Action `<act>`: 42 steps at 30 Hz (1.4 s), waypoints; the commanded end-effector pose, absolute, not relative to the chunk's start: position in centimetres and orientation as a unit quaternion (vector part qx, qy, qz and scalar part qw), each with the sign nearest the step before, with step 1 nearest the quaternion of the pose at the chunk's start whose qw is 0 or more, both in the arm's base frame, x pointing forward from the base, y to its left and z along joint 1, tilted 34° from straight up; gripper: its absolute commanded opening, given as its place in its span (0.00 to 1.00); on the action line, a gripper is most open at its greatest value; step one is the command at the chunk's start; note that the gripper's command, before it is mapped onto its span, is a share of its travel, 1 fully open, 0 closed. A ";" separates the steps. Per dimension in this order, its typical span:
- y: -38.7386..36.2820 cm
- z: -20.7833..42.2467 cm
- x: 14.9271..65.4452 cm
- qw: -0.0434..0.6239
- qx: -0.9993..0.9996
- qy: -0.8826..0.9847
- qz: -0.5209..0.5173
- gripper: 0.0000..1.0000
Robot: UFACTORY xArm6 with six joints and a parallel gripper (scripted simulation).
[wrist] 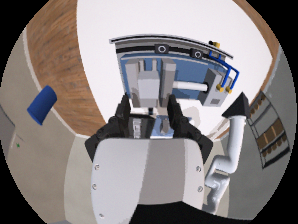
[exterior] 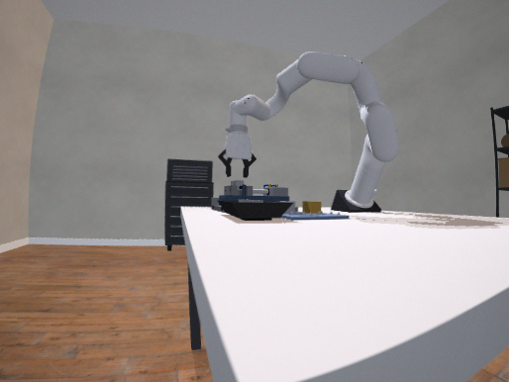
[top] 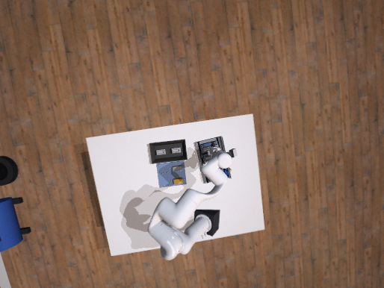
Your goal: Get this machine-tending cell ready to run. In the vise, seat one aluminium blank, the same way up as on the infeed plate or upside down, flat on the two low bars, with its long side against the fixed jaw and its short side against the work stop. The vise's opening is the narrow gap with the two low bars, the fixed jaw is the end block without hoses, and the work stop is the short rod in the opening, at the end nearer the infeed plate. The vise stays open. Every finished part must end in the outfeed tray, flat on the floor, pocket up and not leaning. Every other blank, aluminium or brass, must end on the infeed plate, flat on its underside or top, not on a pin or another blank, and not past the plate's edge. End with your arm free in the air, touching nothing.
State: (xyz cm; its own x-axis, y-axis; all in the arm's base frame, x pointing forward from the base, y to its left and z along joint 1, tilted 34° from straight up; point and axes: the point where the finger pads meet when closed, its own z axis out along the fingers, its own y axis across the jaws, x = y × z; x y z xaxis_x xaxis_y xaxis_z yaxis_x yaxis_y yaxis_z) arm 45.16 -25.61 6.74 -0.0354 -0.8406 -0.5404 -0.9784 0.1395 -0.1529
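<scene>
the gripper [exterior: 237, 168] hangs spread and empty right above the vise [exterior: 257, 192], where an aluminium blank [wrist: 148, 87] seems seated, two finished parts [top: 160, 151] lie in the outfeed tray [top: 166, 142] beside the vise, leaving mostly the arm's retreat

Grey blank [wrist: 150, 87] flat in vise [wrist: 174, 50].

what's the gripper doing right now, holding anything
Gripper: open, holding nothing, jaws apart above the vise.
</scene>
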 end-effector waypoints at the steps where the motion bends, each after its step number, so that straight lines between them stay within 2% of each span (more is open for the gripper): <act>1: -26.4 7.9 45.0 0.263 -0.643 0.708 0.129 0.69; 26: -28.4 11.1 44.2 0.263 -0.643 0.708 0.129 0.69; 27: -28.4 11.1 44.2 0.263 -0.643 0.708 0.129 0.00; 42: -28.4 11.1 44.2 0.263 -0.643 0.708 0.129 0.00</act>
State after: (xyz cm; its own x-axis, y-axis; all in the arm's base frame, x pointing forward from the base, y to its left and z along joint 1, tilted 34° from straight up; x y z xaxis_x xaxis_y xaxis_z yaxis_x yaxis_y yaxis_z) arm 44.11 -28.27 10.96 -0.0354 -0.8403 -0.5409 -0.9784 0.1394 -0.1526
